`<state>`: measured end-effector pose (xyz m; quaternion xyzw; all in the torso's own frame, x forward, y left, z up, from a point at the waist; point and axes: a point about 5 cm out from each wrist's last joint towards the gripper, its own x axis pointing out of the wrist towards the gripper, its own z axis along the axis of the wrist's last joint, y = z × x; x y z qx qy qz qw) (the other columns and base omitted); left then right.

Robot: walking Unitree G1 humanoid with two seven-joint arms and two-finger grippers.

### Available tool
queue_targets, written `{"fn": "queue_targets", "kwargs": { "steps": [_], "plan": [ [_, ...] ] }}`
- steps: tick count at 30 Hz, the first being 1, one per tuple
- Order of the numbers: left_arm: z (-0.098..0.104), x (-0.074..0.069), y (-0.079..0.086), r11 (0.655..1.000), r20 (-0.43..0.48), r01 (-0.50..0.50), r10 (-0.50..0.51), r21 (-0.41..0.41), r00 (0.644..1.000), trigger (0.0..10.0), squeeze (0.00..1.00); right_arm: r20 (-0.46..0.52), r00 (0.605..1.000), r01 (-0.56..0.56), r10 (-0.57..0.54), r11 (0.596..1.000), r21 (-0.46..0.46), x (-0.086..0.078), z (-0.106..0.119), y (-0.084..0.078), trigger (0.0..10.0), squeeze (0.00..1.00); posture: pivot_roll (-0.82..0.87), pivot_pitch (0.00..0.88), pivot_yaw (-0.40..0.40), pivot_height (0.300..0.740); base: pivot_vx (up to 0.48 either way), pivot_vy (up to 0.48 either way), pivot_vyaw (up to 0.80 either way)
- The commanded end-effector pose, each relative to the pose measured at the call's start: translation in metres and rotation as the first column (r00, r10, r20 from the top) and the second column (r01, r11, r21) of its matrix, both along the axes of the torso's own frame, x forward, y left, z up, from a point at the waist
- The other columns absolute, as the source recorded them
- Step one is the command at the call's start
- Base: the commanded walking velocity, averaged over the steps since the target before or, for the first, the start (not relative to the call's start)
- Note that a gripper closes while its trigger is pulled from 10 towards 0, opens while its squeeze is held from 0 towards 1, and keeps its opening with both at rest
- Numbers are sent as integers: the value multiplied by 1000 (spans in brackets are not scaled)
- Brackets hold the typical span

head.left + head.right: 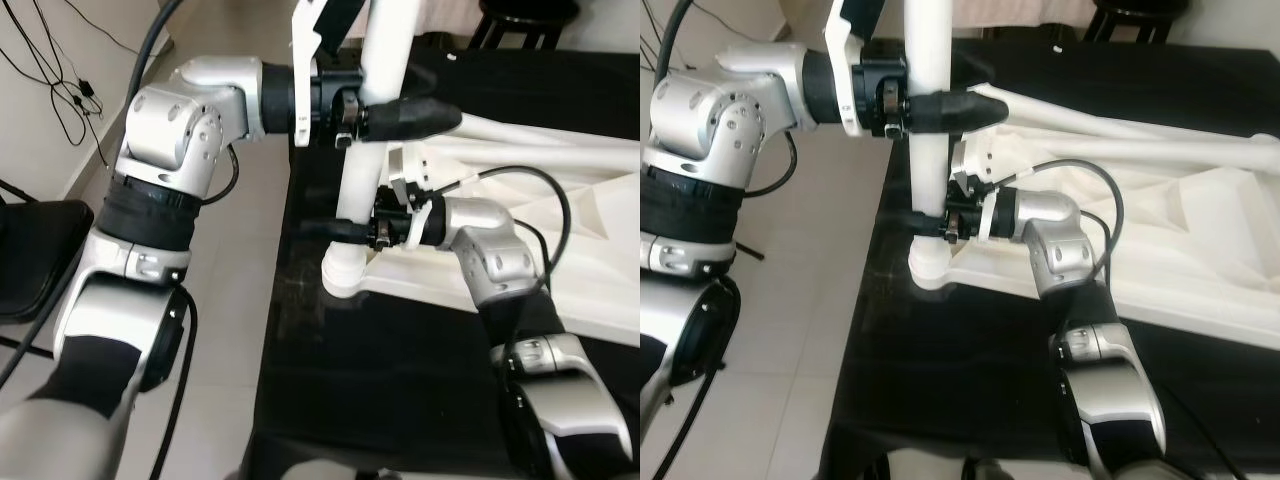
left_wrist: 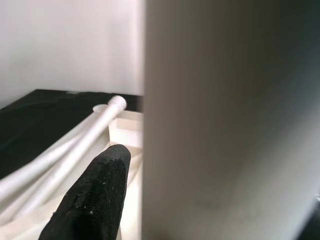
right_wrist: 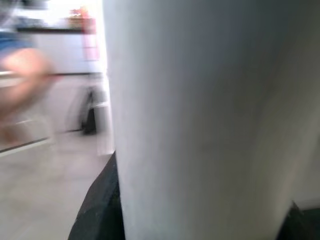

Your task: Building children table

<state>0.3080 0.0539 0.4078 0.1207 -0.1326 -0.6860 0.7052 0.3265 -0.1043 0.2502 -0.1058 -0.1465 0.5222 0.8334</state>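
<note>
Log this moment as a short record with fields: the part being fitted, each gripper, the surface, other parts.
part: white table leg, upright, foot in corner socket of white tabletop
left gripper: open around the leg, high up
right gripper: shut on the leg, low, near the socket
surface: black table
other parts: loose white legs lying on the tabletop

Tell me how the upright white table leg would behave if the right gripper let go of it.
The white table leg looks like a smooth, stiff tube, so it would likely not bend. It stands tall on a small socket of the tabletop, so it may tip if loose. Only the right gripper clamps it; its smooth surface could slip.
</note>
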Motion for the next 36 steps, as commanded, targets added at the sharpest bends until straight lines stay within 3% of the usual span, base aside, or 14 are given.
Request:
{"fn": "queue_targets", "kwargs": {
  "steps": [1, 3, 4, 5, 12, 18, 19, 26, 27, 29, 30, 32, 33, 36],
  "plan": [
    [0, -7, 3, 1000, 7, 24, -24, 12, 1000, 10000, 0, -81, 992, 92, -96, 994, -53, -9, -30, 11, 0, 0, 70, 252, -1, 740, 0, 0, 0],
    [0, -9, 8, 1000, 2, 17, -17, 10, 1000, 10000, 0, -101, 976, 189, -195, 980, -65, -17, -43, 16, 0, 0, 68, 257, 6, 740, 0, 0, 0],
    [-1, -10, 16, 1000, -5, -5, 5, 1, 1000, 10000, 0, -214, 842, 459, -495, 866, -200, -23, -73, 20, 0, 0, 62, 258, 12, 740, 0, 0, 0],
    [-2, -11, 20, 1000, -10, -18, 18, -3, 1000, 10000, 0, -217, 780, 542, -587, 807, -234, -23, -80, 22, 0, 0, 74, 248, 8, 740, 0, 0, 0],
    [-4, -12, 33, 996, -5, -82, 82, -18, 997, 10000, 0, -229, 707, 661, -669, 741, -119, 5, -61, 21, 0, 0, 75, 230, -2, 740, 0, 0, 0],
    [-7, -16, 39, 994, -25, -108, 108, -18, 994, 10000, 0, -207, 663, 716, -719, 690, -105, 2, -53, 15, 0, 0, 74, 219, -7, 740, 0, 0, 0],
    [-7, -17, 40, 993, -27, -114, 113, -18, 993, 0, 0, -207, 657, 723, -725, 683, -102, -1, -51, 16, 0, 0, 73, 219, -6, 740, 0, 0, 0],
    [-6, -17, 40, 994, -21, -108, 107, -27, 994, 0, 0, -202, 652, 732, -731, 677, -85, -2, -47, 18, 0, 0, 69, 216, 0, 740, 0, 0, 0],
    [-6, -16, 39, 994, -19, -108, 108, -29, 994, 0, 0, -202, 654, 732, -729, 677, -78, -1, -45, 18, 3216, 0, 68, 217, 1, 740, 0, 0, 0],
    [-5, -16, 39, 994, -18, -108, 108, -30, 994, 0, 0, -203, 654, 732, -728, 678, -73, 0, -44, 18, 3216, 0, 68, 217, 1, 740, 0, 0, 0],
    [-5, -16, 38, 994, -17, -108, 107, -32, 994, 0, 0, -201, 670, 719, -714, 692, -60, 2, -40, 19, 10000, 0, 67, 218, 1, 740, 0, 0, 0],
    [-4, -16, 37, 994, -16, -108, 107, -37, 994, 0, 0, -196, 743, 649, -640, 760, -23, 6, -30, 23, 10000, 0, 66, 218, 0, 740, 0, 0, 0],
    [-4, -16, 36, 994, -16, -106, 106, -39, 994, 0, 0, -211, 823, 540, -527, 842, 2, 9, -22, 26, 10000, 1000, 64, 220, -2, 740, 0, 0, 0],
    [-4, -15, 35, 994, -17, -105, 105, -40, 994, 0, 0, -184, 923, 348, -339, 937, 21, 12, -7, 27, 10000, 1000, 61, 220, -4, 740, 0, 0, 0]
  ]
}}
